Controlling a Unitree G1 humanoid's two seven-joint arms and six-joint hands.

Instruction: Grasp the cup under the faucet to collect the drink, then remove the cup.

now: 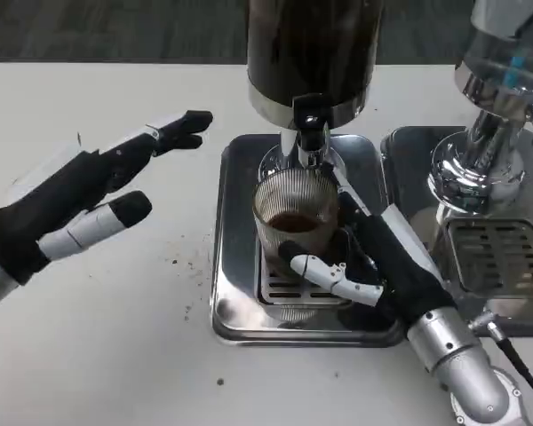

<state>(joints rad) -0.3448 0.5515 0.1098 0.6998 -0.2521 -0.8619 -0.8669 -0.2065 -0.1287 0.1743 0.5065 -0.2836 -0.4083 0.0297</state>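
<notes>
Right robot hand (373, 262) wraps the ribbed glass cup (293, 232) from the cup's right side; one white finger (324, 271) curls across the front of the cup low down, the rest of the grip is hidden behind the glass. Cup stands on the grate of the steel drip tray (235, 266), directly under the faucet (309, 138) of the dark dispenser (313, 53). A little dark drink sits in the cup, well short of full, judged from the dark patch inside

Left robot hand (89, 200) is off to the far left of the cup, above the table (115, 355), fingers spread wide, holding nothing

Risks from here:
- Cup rim sits just below the faucet; lifting straight up would likely knock it. Safer to draw it toward the robot first
- Pulling away while the faucet runs would spill onto the tray
- Grip looks low and one-sided; ribbed glass may tilt or slip when raised, slopping the drink
- Second machine (489, 169) stands just right of the right forearm; a wide swing could strike it

Dark specks lie on the table between the left robot hand and the tray
</notes>
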